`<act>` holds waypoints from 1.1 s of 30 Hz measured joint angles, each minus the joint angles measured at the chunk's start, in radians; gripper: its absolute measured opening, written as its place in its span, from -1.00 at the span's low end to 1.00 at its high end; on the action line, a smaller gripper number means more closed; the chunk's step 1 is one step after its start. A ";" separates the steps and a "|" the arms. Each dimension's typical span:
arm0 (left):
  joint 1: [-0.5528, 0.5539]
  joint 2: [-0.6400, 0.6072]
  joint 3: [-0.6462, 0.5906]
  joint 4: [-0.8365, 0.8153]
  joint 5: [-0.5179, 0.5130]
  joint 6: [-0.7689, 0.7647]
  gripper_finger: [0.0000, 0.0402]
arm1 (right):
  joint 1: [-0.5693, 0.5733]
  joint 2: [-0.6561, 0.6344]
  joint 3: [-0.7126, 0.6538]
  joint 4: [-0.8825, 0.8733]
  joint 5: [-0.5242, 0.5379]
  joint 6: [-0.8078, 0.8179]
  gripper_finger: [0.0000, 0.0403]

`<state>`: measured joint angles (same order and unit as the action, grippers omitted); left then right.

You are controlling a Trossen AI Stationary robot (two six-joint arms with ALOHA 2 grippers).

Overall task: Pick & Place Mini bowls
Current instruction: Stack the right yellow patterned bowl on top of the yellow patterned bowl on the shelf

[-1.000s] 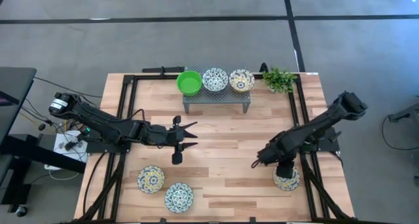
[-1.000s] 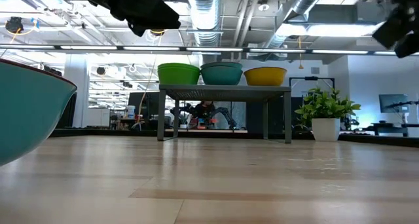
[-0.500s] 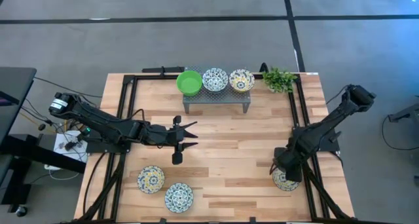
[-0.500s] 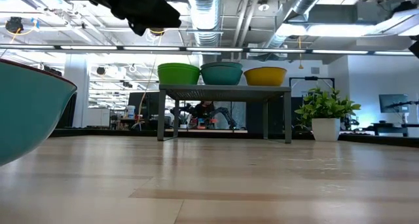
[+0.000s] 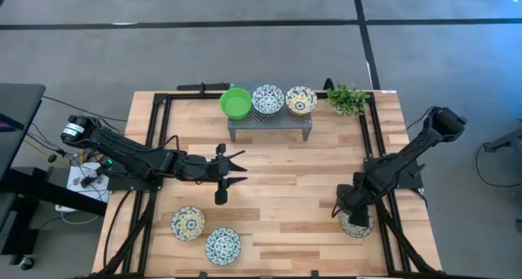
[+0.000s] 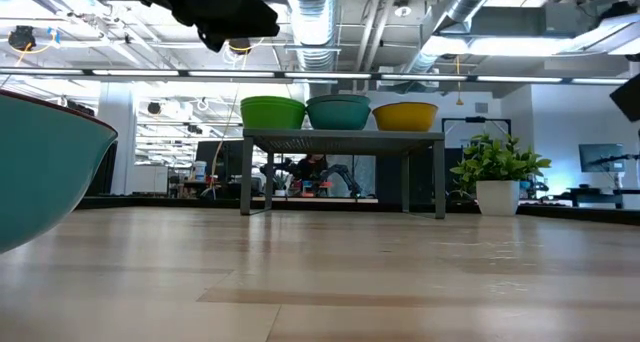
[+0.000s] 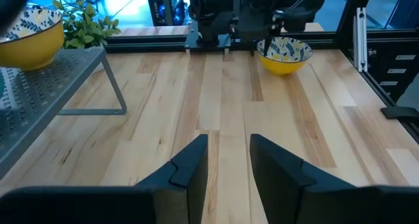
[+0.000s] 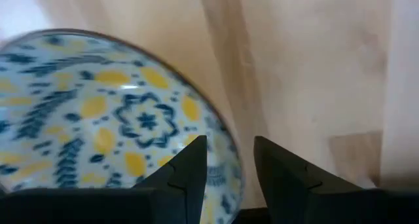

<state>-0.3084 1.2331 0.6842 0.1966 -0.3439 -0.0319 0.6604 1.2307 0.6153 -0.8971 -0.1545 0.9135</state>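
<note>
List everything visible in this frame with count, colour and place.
green mini bowl: one, on the rack's left end.
blue-patterned mini bowls: two, one mid-rack, one at the table's front left.
yellow-patterned mini bowls: three, rack's right end, front left, front right under the right arm.
metal rack: one, grey, back centre.
plant: one, green, back right.
table: one, light wood.
left gripper: open, above table centre.
right gripper: open, over the front-right bowl's rim.
</note>
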 joint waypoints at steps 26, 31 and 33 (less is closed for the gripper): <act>0.000 -0.001 0.000 0.007 0.000 0.055 -0.42 | -0.379 -0.009 0.437 -0.223 0.269 -0.441 -0.92; 0.000 -0.001 0.000 0.007 0.000 0.054 -0.42 | -0.549 -0.009 0.602 -0.248 0.441 -0.576 -0.95; 0.000 -0.001 0.000 0.007 0.000 0.053 -0.42 | -0.620 -0.009 0.657 -0.238 0.522 -0.599 -0.95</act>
<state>-0.3088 1.2320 0.6842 0.2039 -0.3437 0.0214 0.0400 1.2217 1.2725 -1.1351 0.3670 0.3146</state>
